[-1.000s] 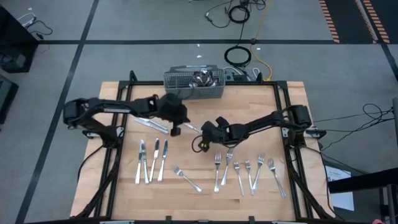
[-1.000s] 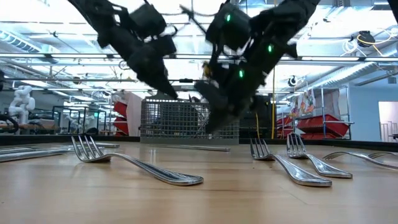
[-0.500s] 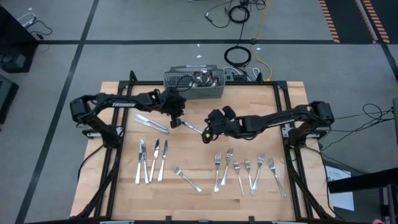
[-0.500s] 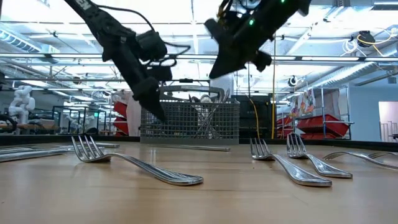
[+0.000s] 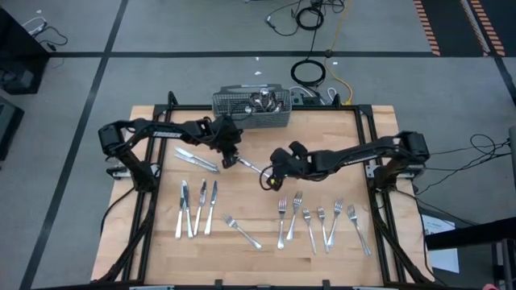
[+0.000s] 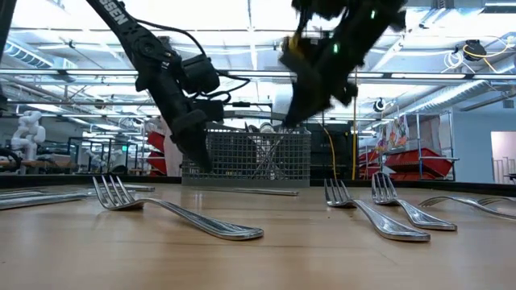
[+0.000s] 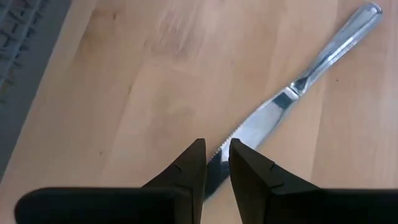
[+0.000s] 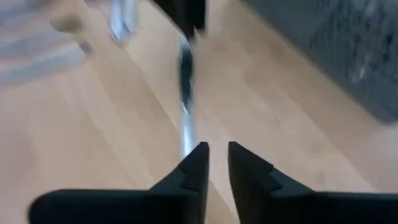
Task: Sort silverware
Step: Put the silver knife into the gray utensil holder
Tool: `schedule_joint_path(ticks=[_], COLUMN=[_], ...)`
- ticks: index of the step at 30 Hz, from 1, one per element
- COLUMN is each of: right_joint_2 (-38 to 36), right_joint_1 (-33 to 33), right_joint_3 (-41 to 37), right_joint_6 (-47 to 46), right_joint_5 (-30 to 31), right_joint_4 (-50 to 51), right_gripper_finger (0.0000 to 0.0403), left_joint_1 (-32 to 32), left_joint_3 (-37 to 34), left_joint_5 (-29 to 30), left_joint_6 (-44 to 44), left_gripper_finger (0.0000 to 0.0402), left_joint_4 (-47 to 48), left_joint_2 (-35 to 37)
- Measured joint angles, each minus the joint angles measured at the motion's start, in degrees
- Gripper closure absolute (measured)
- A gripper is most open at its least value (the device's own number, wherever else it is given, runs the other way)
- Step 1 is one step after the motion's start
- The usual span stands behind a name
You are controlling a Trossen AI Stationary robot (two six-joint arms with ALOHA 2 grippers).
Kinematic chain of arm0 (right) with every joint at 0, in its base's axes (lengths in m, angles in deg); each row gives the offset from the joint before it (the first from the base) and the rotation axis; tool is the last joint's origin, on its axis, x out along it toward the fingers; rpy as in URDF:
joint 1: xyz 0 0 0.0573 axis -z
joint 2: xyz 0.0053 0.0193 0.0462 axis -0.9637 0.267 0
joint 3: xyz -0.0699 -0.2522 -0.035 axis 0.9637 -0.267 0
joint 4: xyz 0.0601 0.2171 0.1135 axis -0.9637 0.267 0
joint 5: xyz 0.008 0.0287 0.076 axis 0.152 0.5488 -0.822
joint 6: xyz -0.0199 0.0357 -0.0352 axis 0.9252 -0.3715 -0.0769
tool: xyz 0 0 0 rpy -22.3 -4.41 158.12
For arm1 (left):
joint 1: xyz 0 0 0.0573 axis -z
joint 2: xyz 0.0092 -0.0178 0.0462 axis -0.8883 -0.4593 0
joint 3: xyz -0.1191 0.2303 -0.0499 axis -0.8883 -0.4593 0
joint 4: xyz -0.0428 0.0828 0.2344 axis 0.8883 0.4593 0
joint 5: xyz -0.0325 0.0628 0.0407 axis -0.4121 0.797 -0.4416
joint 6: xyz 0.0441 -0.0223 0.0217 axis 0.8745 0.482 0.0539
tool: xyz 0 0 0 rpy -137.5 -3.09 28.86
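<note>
Table [image 5: 161, 250]: forks, knives in rows
Left gripper [image 7: 216, 163]: fingers slightly apart over knife [image 7: 292, 93] tip
Right gripper [image 8: 216, 163]: slightly parted, empty, near same knife

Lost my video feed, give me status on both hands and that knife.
Left hand slightly open over the knife blade tip, not gripping. Right hand slightly open, empty, near its handle. Knife flat on the table. Nothing in the way.

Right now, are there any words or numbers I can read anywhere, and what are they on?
One word here can be read.
White lettering on the left arm: TROSSEN.
Posters in the room behind the table: too blurred to read.
</note>
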Motion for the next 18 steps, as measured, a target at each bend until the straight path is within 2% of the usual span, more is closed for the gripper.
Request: schedule_joint_path(ticks=[5, 12, 18], right_joint_2=[4.56, 10.29, 12.26], right_joint_1=[0.03, -0.18, -0.23], right_joint_3=[-0.78, -1.1, -1.11], right_joint_6=[-1.39, -3.49, -4.44], right_joint_5=[-5.36, -5.9, -5.83], right_joint_4=[-2.68, -4.78, -5.01], right_gripper_finger=[0.0319, 0.0316, 0.0316], left_joint_1=[-0.58, -2.71, -5.42], left_joint_3=[0.04, 0.04, 0.04], left_joint_5=[-0.09, -8.24, -11.05], left_joint_6=[-1.52, -4.64, -8.42], left_gripper_finger=[0.0324, 0.0324, 0.0324], left_joint_4=[4.02, 4.91, 5.68], left_joint_2=[3.52, 5.15, 5.15])
